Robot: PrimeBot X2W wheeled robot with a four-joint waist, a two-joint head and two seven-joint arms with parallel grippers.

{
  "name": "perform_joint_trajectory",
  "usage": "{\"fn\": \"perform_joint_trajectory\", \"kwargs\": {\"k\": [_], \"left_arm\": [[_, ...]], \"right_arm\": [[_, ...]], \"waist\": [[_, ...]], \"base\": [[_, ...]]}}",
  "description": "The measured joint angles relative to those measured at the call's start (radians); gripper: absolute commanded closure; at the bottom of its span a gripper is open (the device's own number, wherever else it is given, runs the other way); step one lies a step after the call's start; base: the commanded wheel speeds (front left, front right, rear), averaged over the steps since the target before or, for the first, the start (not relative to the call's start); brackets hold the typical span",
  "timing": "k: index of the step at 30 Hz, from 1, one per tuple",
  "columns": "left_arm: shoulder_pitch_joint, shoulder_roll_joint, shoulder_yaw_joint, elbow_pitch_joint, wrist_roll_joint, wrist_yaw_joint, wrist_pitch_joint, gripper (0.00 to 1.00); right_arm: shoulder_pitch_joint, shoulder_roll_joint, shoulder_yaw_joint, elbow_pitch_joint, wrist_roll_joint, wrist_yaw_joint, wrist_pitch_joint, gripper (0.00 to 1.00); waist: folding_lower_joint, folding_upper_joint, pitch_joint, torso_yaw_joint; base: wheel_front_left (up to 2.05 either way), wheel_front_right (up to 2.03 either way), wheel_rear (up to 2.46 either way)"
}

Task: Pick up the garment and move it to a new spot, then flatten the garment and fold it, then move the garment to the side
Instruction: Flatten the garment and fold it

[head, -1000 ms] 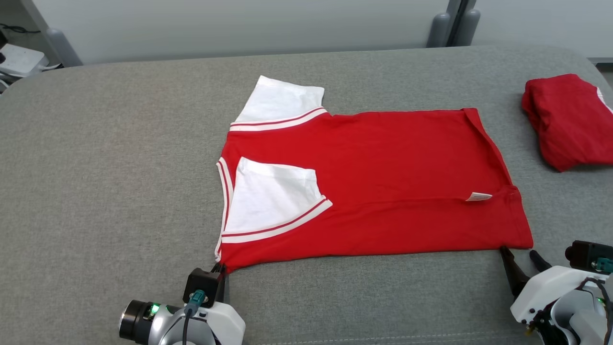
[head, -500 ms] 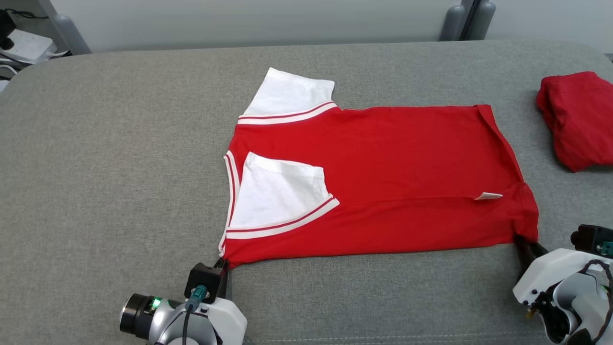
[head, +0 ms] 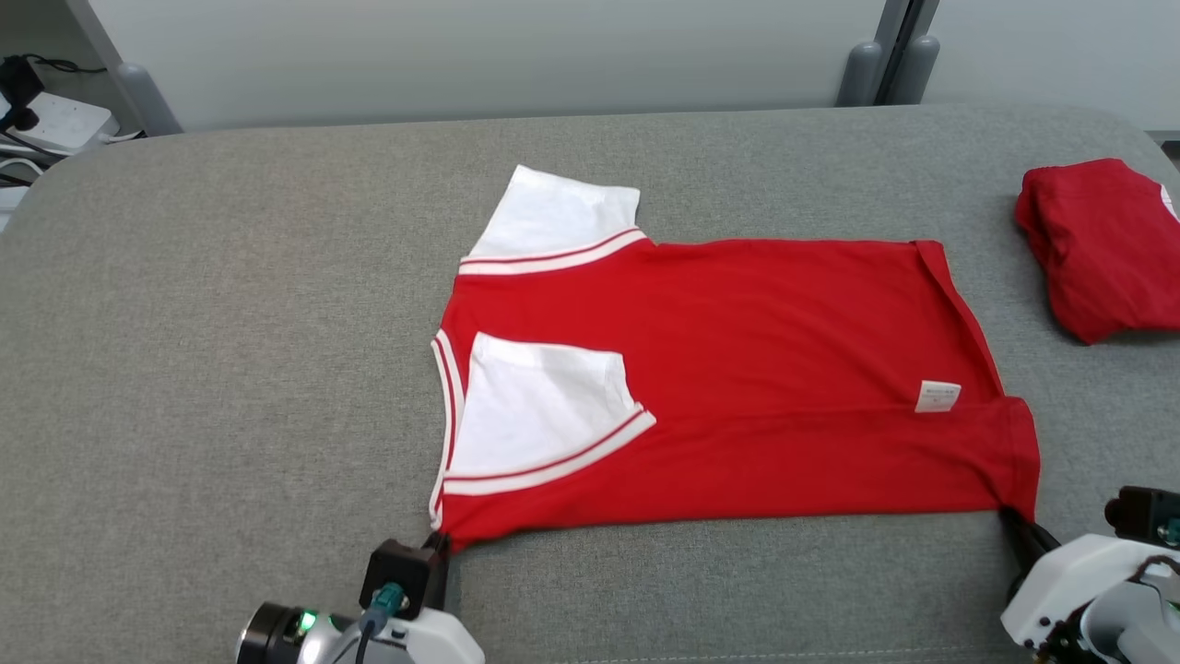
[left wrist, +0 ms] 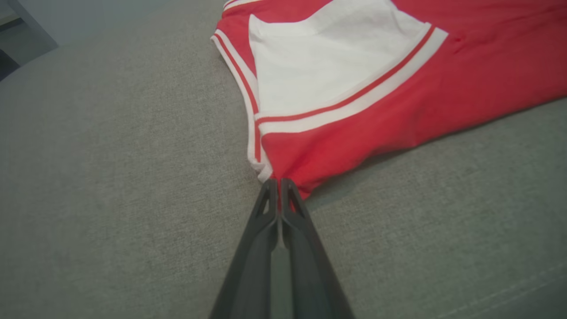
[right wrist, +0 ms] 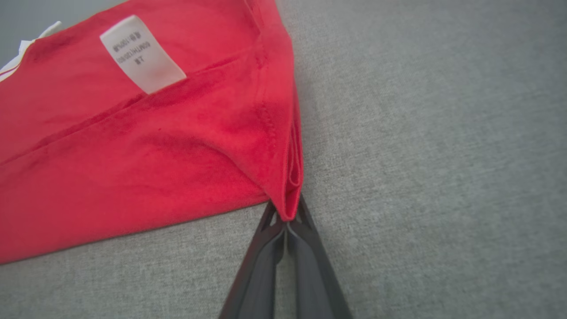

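Jaws, left gripper (left wrist: 279, 182): closed tight, the two dark fingertips pinching the garment (head: 737, 369) at its near corner on the neck end, at 7 o'clock of the cloth in the head view.
Jaws, right gripper (right wrist: 288, 215): closed as well, pinching the near hem corner at 4 o'clock of the cloth; in the right wrist view stacked hem edges ran down between the fingertips.
Garment: red shirt with white sleeves, lay flat near the middle of the padded surface (head: 230, 323), long axis from 9 to 3 o'clock, neck end at 9, hem at 3.
Near sleeve (head: 539, 406): white, edged by a white band with a red stripe, folded in over the red body toward 8 o'clock of the garment.
Far sleeve (head: 553, 217): white, same striped band, lay flat on the surface at 11 o'clock.
Care label (head: 938, 396): small white tag on the red cloth toward 4 o'clock, near the hem; print too small to read.
Near edge: ran straight between the two pinched corners; a shadow lay under it beside the left corner in the left wrist view.
Second red bundle (head: 1097, 244): bunched red cloth at 2 o'clock, well apart from the garment, cut by the frame edge.
Background: white device (head: 55, 120) with dark cables at 10 o'clock beyond the surface; grey posts (head: 867, 69) at 1 o'clock against a pale wall.
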Motion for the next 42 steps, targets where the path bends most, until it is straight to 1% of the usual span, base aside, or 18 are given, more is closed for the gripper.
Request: {"fn": "perform_joint_trajectory", "kwargs": {"k": [6, 12, 15, 19, 20, 21, 22, 23, 26, 28, 31, 34, 35, 37, 40, 42], "left_arm": [[0.100, 0.058, -0.018, -0.165, -0.006, 0.047, 0.090, 1.00], [0.165, 0.110, -0.035, -0.319, -0.005, 0.095, 0.181, 1.00], [0.180, 0.124, -0.037, -0.367, -0.005, 0.109, 0.202, 1.00], [0.191, 0.133, -0.038, -0.389, -0.005, 0.121, 0.217, 1.00], [0.194, 0.133, -0.038, -0.391, -0.005, 0.123, 0.218, 0.99], [0.196, 0.132, -0.038, -0.391, -0.005, 0.125, 0.218, 0.69], [0.199, 0.131, -0.038, -0.391, -0.005, 0.134, 0.218, 0.10], [0.200, 0.130, -0.038, -0.391, -0.004, 0.141, 0.216, 0.00], [0.200, 0.127, -0.029, -0.390, -0.004, 0.156, 0.200, 0.00], [0.200, 0.126, -0.021, -0.389, -0.005, 0.156, 0.190, 0.00], [0.205, 0.124, 0.022, -0.405, -0.010, 0.175, 0.125, 0.00], [0.205, 0.117, 0.073, -0.422, -0.029, 0.178, 0.053, 0.00], [0.205, 0.117, 0.073, -0.422, -0.029, 0.178, 0.053, 0.00], [0.201, 0.104, 0.098, -0.420, -0.048, 0.176, 0.011, 0.00], [0.173, 0.086, 0.113, -0.391, -0.060, 0.156, -0.022, 0.00], [0.131, 0.068, 0.122, -0.362, -0.069, 0.141, -0.038, 0.00]], "right_arm": [[0.051, -0.055, 0.030, -0.059, 0.032, 0.000, 0.002, 1.00], [0.069, -0.101, 0.055, -0.094, 0.045, 0.000, 0.034, 1.00], [0.070, -0.108, 0.061, -0.100, 0.050, 0.000, 0.046, 1.00], [0.069, -0.107, 0.063, -0.090, 0.050, 0.002, 0.045, 1.00], [0.069, -0.103, 0.059, -0.079, 0.050, 0.004, 0.044, 0.77], [0.069, -0.100, 0.055, -0.067, 0.050, 0.004, 0.041, 0.20], [0.068, -0.097, 0.054, -0.056, 0.049, 0.005, 0.035, 0.00], [0.067, -0.092, 0.050, -0.042, 0.049, 0.005, 0.028, 0.00], [0.067, -0.089, 0.033, -0.007, 0.045, 0.004, 0.007, 0.00], [0.067, -0.089, 0.029, 0.011, 0.028, 0.004, -0.002, 0.00], [0.063, -0.090, -0.004, 0.023, -0.024, 0.003, -0.010, 0.00], [0.038, -0.098, -0.104, -0.019, -0.108, 0.003, -0.013, 0.00], [0.038, -0.098, -0.104, -0.019, -0.108, 0.003, -0.013, 0.00], [0.026, -0.100, -0.174, -0.057, -0.180, 0.003, -0.018, 0.00], [0.030, -0.081, -0.277, -0.113, -0.302, 0.002, -0.018, 0.00], [0.032, -0.054, -0.342, -0.150, -0.384, 0.003, -0.018, 0.00]], "waist": [[0.0000, 0.0000, -0.008, 0.006], [0.0000, 0.0000, -0.002, 0.016], [0.0001, 0.0000, -0.002, 0.016], [0.0000, 0.0000, -0.005, 0.011], [0.0000, 0.0000, -0.006, 0.010], [0.0000, 0.0000, -0.008, 0.009], [0.0000, 0.0000, -0.010, 0.008], [0.0001, 0.0000, -0.012, 0.006], [0.0001, 0.0000, -0.018, 0.004], [0.0001, 0.0000, -0.027, 0.005], [0.0001, 0.0000, -0.050, 0.001], [0.0000, 0.0000, -0.058, -0.008], [0.0000, 0.0000, -0.058, -0.008], [0.0000, 0.0000, -0.061, -0.012], [0.0000, 0.0000, -0.056, -0.014], [0.0000, 0.0000, -0.045, -0.017]], "base": [[0.00, 0.00, 0.00], [0.00, 0.00, 0.00], [0.00, 0.00, 0.00], [0.00, 0.00, 0.00], [0.00, 0.00, 0.00], [0.00, 0.00, 0.00], [0.00, 0.00, 0.00], [0.00, 0.00, 0.00], [0.00, 0.00, 0.00], [0.00, 0.00, 0.00], [0.00, 0.00, 0.00], [0.00, 0.00, 0.00], [0.00, 0.00, 0.00], [0.00, 0.00, 0.00], [0.00, 0.00, 0.00], [0.00, 0.00, 0.00]]}}
